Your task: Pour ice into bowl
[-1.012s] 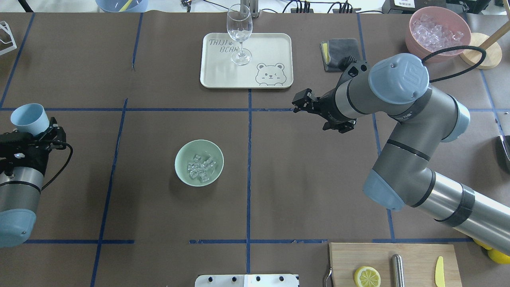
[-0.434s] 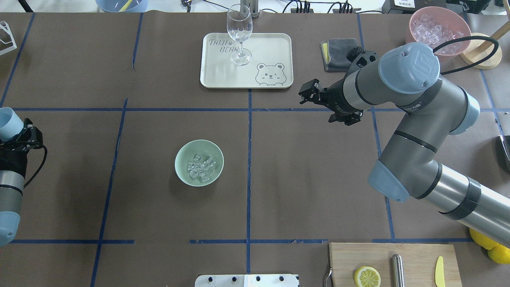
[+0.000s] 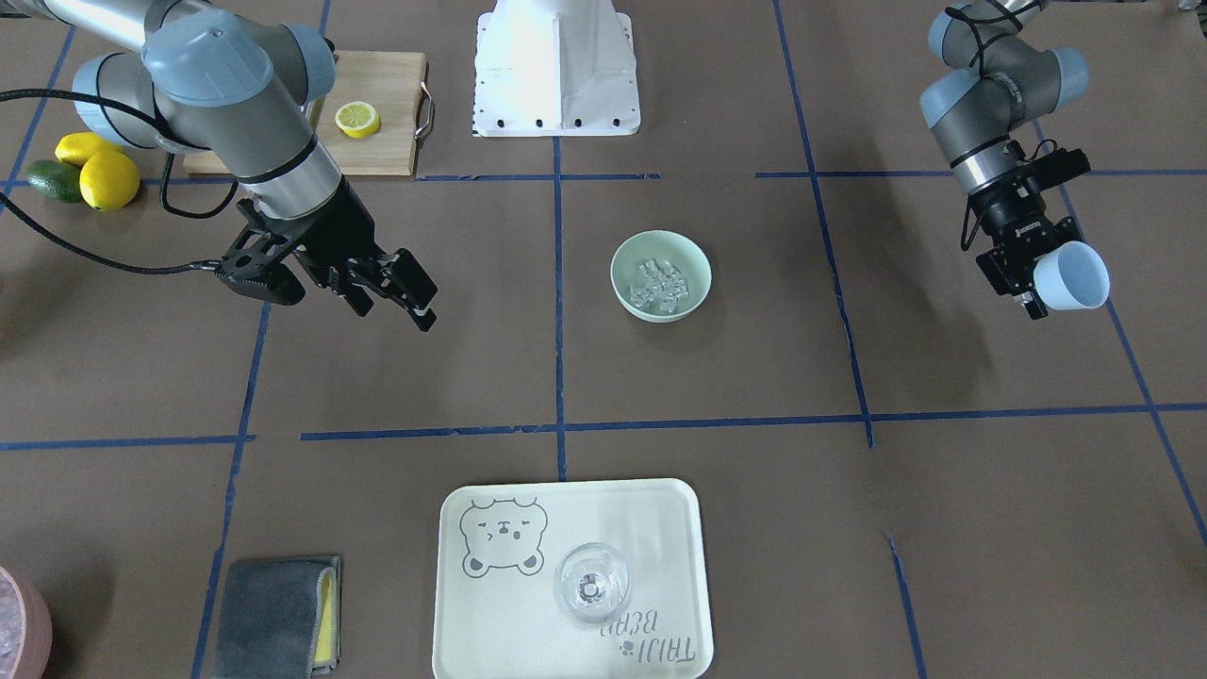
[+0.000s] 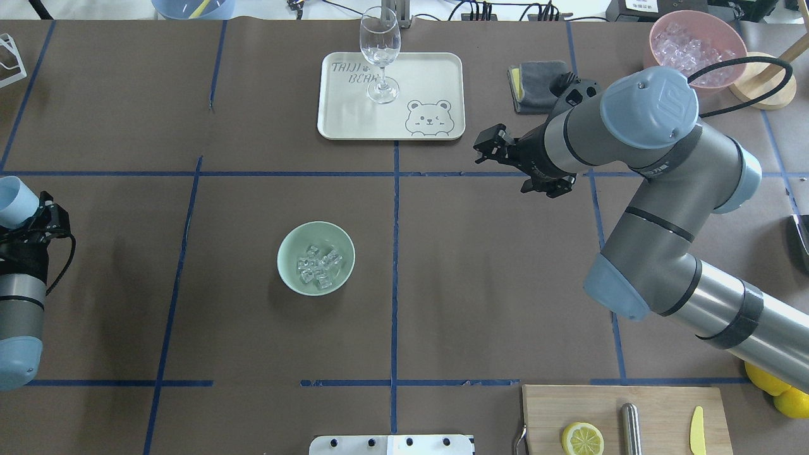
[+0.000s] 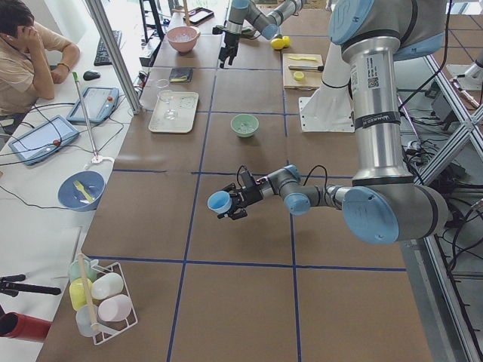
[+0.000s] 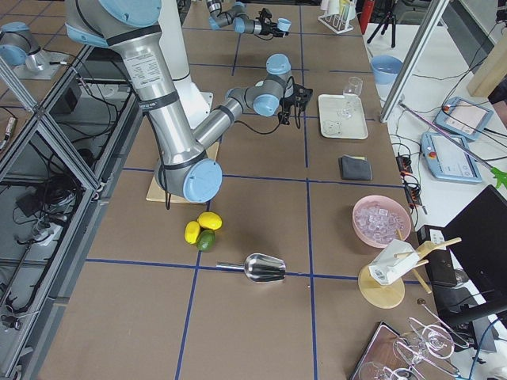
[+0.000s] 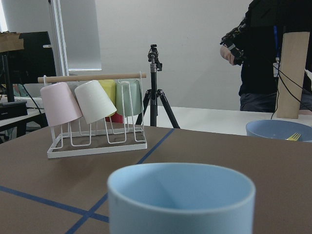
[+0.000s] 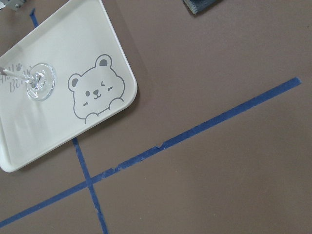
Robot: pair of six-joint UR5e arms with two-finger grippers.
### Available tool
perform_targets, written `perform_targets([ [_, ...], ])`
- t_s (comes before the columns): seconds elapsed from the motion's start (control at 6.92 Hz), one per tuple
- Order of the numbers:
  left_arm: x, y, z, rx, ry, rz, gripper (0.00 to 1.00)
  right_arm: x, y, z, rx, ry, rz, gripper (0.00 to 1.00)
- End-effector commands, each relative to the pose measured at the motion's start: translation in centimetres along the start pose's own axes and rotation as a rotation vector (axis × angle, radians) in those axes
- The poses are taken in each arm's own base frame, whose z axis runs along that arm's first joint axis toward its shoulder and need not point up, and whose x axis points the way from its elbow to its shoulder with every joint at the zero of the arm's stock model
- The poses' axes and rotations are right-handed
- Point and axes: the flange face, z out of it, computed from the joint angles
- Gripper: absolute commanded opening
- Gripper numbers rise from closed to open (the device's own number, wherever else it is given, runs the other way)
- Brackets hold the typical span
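Note:
The pale mint-green bowl [image 4: 287, 249] stands on the table left of centre, and it also shows in the front view [image 3: 693, 269]. A cluster of clear ice cubes [image 4: 319, 265] lies in it [image 3: 658, 283]. My left gripper [image 4: 30, 213] is far out at the left edge of the top view, shut on a light blue cup [image 4: 12, 201] that it holds above the table, well apart from the bowl. The cup also shows in the front view [image 3: 1070, 275] and at the bottom of the left wrist view [image 7: 180, 200]. My right gripper [image 3: 396, 309] is open and empty above the table right of the bowl [image 4: 488, 145].
A cream bear tray [image 4: 354, 117] with a wine glass [image 4: 380, 54] stands at the back. A pink container of ice [image 4: 695, 47] and a grey cloth [image 4: 537, 82] are at the back right. A cutting board [image 4: 657, 404] with a lemon slice is front right. A cup rack [image 7: 92, 117] stands beyond the left gripper.
My left gripper has drawn back to the left edge of the top view with the blue cup. My right arm has moved a little to the right and toward the back. The bowl and ice are unmoved.

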Motion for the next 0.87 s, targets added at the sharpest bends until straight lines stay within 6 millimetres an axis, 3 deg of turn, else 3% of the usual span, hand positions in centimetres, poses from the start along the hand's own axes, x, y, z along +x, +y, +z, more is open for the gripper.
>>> perform_targets([
  [0.0,0.0,2.4,-0.1,0.051,0.027,0.025,0.13,0.0,0.0,0.1,0.002,0.0,0.0,1.0],
  [0.43,-0.6,5.9,-2.3,0.025,0.082,0.01,0.13,-0.1,0.1,0.1,0.002,-0.001,-0.002,1.0],
  [0.72,-1.0,5.6,-2.7,0.081,0.112,0.016,0.13,-0.1,0.1,0.1,0.002,-0.001,0.0,1.0],
])
